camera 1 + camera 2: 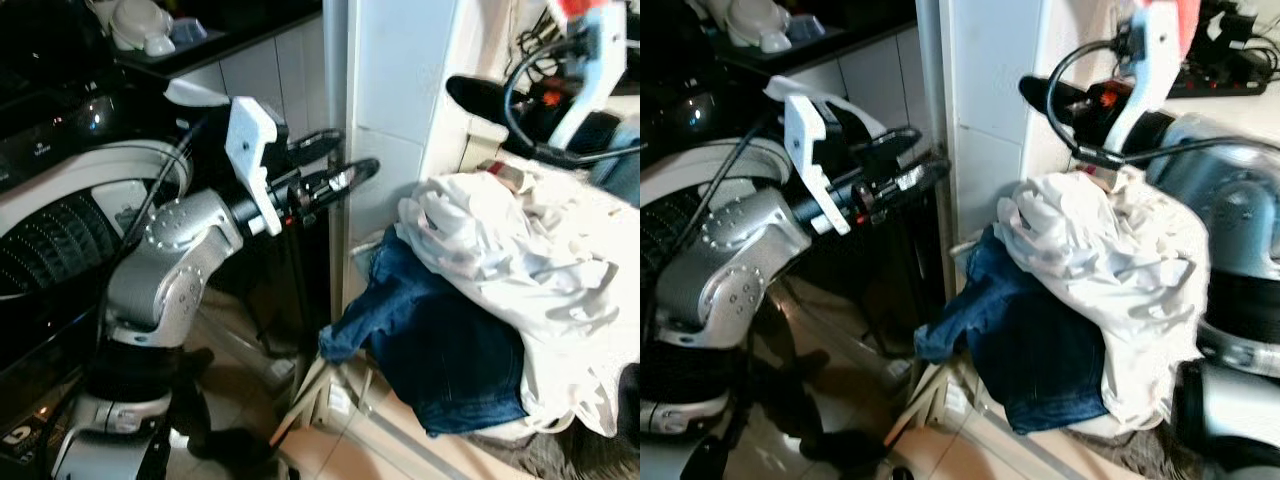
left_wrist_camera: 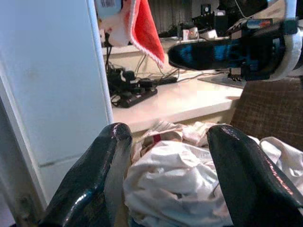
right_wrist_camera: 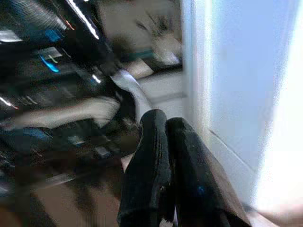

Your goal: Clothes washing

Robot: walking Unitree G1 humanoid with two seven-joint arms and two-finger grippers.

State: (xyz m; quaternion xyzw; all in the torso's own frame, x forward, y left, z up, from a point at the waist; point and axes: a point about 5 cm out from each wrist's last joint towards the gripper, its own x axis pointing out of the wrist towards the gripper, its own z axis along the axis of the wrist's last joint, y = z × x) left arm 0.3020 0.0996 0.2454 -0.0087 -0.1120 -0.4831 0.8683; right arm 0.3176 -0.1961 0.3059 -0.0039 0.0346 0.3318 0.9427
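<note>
A heap of laundry sits at the right: crumpled white clothes (image 1: 510, 260) on top of dark blue jeans (image 1: 440, 345), whose leg hangs down the front. My left gripper (image 1: 355, 150) is raised left of the heap, open and empty, pointing at it across a short gap. Its wrist view looks between the two black fingers (image 2: 109, 161) onto the white clothes (image 2: 175, 179). My right gripper (image 1: 465, 92) hovers above and behind the heap, near the white pillar. In its blurred wrist view the right gripper (image 3: 164, 120) has its fingers pressed together with nothing between them.
A washing machine (image 1: 60, 230) with a round opening stands at the left behind my left arm. A white tiled pillar (image 1: 400, 80) rises between it and the heap. Behind lies a counter with a power strip (image 2: 135, 94); a red-and-white cloth (image 2: 137, 23) hangs above.
</note>
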